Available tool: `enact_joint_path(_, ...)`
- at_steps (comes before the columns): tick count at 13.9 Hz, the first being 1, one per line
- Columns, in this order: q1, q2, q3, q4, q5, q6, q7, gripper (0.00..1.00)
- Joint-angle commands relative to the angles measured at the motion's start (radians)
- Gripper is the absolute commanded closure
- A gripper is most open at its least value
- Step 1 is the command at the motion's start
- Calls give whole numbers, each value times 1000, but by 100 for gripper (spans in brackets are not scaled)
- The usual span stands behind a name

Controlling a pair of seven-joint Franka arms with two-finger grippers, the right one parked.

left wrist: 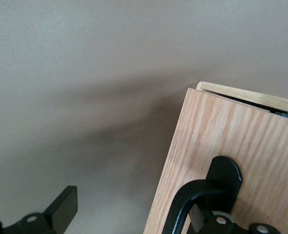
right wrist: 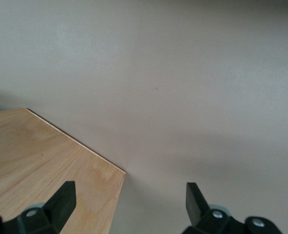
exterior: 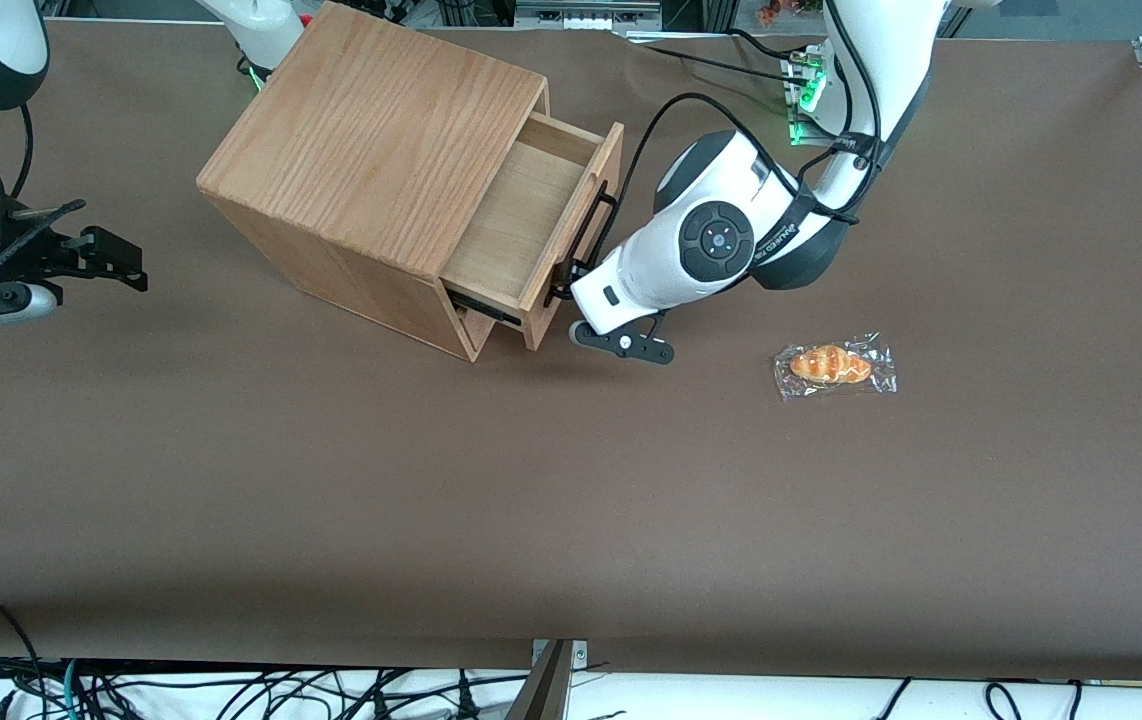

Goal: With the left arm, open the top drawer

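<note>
I see the box (exterior: 371,150) sitting skewed on the brown counter (exterior: 571,500), toward the parked arm's end from the middle. Its top drawer (exterior: 521,225) stands pulled well out, the pale tray bare inside and the oak front facing the working arm. The black bar handle (exterior: 586,240) runs along that front.

My left arm (exterior: 731,225) reaches down from the counter's farther edge and bends in toward the drawer front. The claw (exterior: 568,285) sits right at the nearer end of the handle, low against the front panel. In the left wrist view, one finger (left wrist: 61,209) stands out over bare counter, well clear of the wood, while the other finger (left wrist: 207,219) is tucked in at the handle (left wrist: 202,195) where its foot meets the drawer front (left wrist: 231,146). So the claw is spread, with one finger hooked at the bar and not clamped on it. Whether that finger actually touches the bar, I cannot tell.

A wrapped bread roll (exterior: 834,366) lies on the counter toward the working arm's end, nearer the front camera than the claw and well apart from the box.
</note>
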Motion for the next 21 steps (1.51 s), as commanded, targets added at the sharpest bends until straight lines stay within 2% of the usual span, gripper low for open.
enact_joint_path(1, 49, 7, 16, 20, 37, 36, -7, 0)
enact_joint_path(10, 75, -1, 15, 31, 28, 17, -11, 0)
enact_joint_path(13, 81, 0, 15, 110, 14, -82, -14, 0)
enact_joint_path(18, 96, -6, 12, 126, 6, -113, -40, 0)
enact_joint_path(21, 145, -16, 15, 176, 8, -220, -39, 0)
